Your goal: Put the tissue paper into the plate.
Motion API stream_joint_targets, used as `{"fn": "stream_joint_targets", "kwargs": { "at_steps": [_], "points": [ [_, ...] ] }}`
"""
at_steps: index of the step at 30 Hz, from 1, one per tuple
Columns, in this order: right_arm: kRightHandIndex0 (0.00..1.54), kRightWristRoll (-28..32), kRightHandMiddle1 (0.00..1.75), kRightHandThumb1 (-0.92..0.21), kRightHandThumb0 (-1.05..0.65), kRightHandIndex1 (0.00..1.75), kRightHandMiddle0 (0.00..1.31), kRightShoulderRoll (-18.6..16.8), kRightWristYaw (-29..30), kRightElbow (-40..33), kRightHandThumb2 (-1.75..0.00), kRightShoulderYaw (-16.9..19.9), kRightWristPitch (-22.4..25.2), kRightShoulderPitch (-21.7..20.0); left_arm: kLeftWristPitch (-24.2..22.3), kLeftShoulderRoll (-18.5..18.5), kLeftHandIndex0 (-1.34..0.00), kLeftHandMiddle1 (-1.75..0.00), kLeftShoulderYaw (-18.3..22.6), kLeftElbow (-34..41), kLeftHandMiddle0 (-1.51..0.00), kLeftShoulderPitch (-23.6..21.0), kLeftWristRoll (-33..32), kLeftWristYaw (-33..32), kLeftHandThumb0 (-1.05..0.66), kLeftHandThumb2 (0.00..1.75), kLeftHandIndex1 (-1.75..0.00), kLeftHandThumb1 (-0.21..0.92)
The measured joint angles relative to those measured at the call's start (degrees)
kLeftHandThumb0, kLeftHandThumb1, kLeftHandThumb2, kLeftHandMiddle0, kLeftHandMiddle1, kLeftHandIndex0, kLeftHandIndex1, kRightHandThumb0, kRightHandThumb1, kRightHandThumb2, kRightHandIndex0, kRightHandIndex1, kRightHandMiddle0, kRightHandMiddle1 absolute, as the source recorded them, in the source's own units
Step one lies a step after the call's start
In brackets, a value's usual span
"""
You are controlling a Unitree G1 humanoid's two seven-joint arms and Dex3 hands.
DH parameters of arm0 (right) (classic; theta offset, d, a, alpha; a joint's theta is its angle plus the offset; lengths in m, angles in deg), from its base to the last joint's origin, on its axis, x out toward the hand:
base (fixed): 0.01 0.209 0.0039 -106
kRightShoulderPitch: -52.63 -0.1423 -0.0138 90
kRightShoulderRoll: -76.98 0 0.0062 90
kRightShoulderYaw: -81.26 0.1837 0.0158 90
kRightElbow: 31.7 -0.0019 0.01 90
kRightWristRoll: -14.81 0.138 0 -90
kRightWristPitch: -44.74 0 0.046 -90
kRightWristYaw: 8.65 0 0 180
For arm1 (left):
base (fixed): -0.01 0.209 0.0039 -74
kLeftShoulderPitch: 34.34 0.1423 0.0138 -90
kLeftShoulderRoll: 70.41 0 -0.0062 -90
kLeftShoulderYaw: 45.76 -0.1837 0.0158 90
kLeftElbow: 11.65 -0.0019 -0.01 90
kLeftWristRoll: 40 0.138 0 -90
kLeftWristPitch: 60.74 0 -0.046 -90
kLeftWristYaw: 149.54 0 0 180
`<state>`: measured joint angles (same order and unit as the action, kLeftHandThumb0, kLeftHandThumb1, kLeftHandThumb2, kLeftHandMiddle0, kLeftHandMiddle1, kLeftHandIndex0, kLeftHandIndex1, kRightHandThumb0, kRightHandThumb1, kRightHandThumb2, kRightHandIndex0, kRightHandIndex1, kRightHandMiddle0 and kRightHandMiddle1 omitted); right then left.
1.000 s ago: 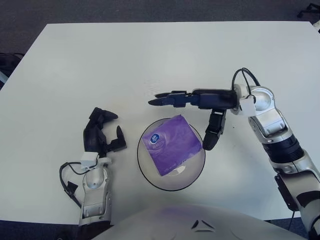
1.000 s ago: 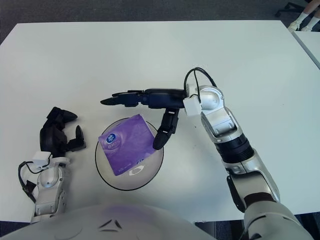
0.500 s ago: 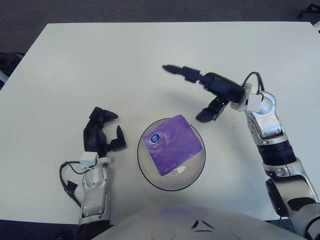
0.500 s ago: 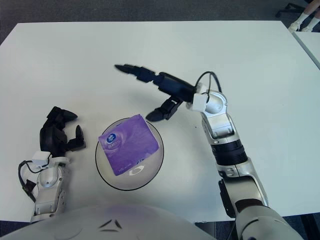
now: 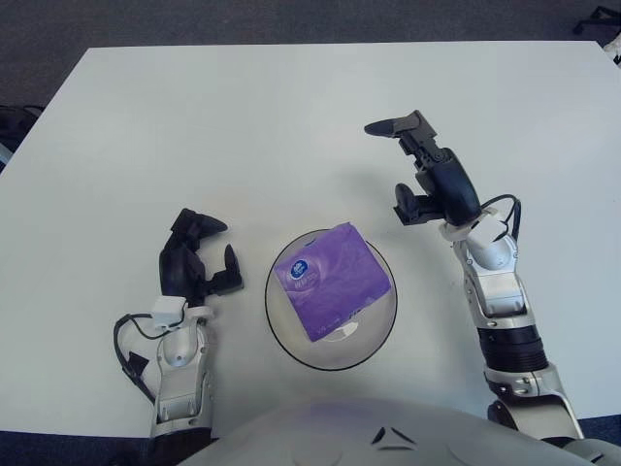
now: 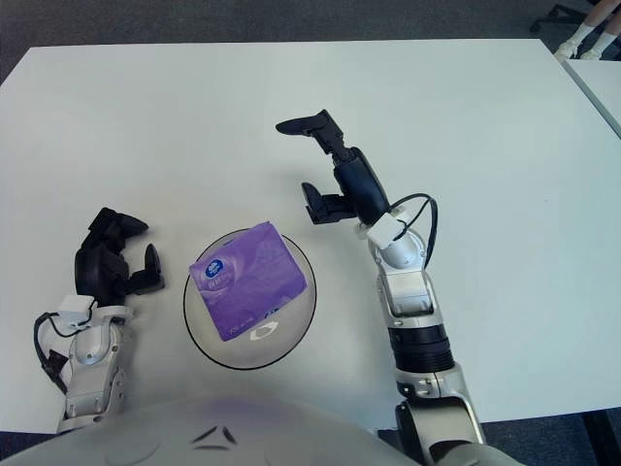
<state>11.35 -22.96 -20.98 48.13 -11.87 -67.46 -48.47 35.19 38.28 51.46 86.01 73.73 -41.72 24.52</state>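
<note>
Nearest you, the plate [image 5: 331,349] sits on the white table [image 5: 291,107] just ahead of the robot's body, and the purple tissue paper [image 5: 333,280] pack lies inside it, tilted so one corner leans toward the far rim and the round label faces up on its left side. It rests free, with nothing gripping it, so you can judge the placing step as done: the pack sits inside the rim, though its far corner reaches up to that edge.

To the left of the plate you see the left hand [image 5: 194,258], near the rim but apart from it, fingers loosely curled around nothing. It plays no part here; it sits there simply because the job needs one arm.

Beyond the plate and to its right, the right hand [image 5: 424,175] is raised clear of the rim, fingers spread wide and holding nothing. That open pose away from the pack fits a hand that has let go, so you should not need to grasp again.
</note>
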Motion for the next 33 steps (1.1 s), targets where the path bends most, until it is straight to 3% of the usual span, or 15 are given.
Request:
{"fn": "stream_joint_targets", "kwargs": {
  "at_steps": [3, 6, 13, 19, 33],
  "points": [
    [0.39, 1.33, 1.62, -0.77, -0.39, 1.27, 0.29, -2.56, 2.46, -0.2, -1.27, 0.3, 0.56, 0.01, 0.03, -0.02, -0.6, -1.75, -0.03, -0.08, -0.82, -0.08, -0.01, 0.04, -0.01, 1.62, -1.69, 0.05],
    [0.54, 4.05, 1.71, -0.7, -0.39, 1.32, 0.33, -4.89, 4.2, -1.45, -1.01, 0.41, 3.44, 0.39, 0.03, -0.01, -0.61, -1.75, -0.04, -0.08, -0.81, -0.1, 0.0, 0.03, -0.01, 1.62, -1.69, 0.05],
    [0.74, 9.99, 1.74, -0.53, -0.42, 1.61, 0.44, -9.4, 7.39, -3.52, -1.06, 0.77, 8.98, 1.65, 0.03, -0.01, -0.61, -1.75, 0.06, -0.07, -0.82, -0.18, 0.0, 0.01, -0.01, 1.62, -1.69, 0.04],
    [0.75, 12.69, 1.75, -0.5, -0.42, 1.66, 0.46, -12.44, 9.67, -3.72, -1.09, 1.27, 10.44, 3.95, 0.02, 0.08, -0.6, -1.75, 0.08, -0.08, -0.82, -0.23, -0.03, 0.01, -0.01, 1.63, -1.7, 0.05],
    [0.7, 15.82, 1.75, -0.56, -0.41, 1.52, 0.42, -12.83, 15.92, -3.47, -1.01, 2.14, 16.21, 8.47, 0.27, 0.65, -0.57, -1.75, 0.18, -0.18, -0.79, -0.24, -0.54, 0.09, -0.01, 1.62, -1.74, 0.07]
  ]
}}
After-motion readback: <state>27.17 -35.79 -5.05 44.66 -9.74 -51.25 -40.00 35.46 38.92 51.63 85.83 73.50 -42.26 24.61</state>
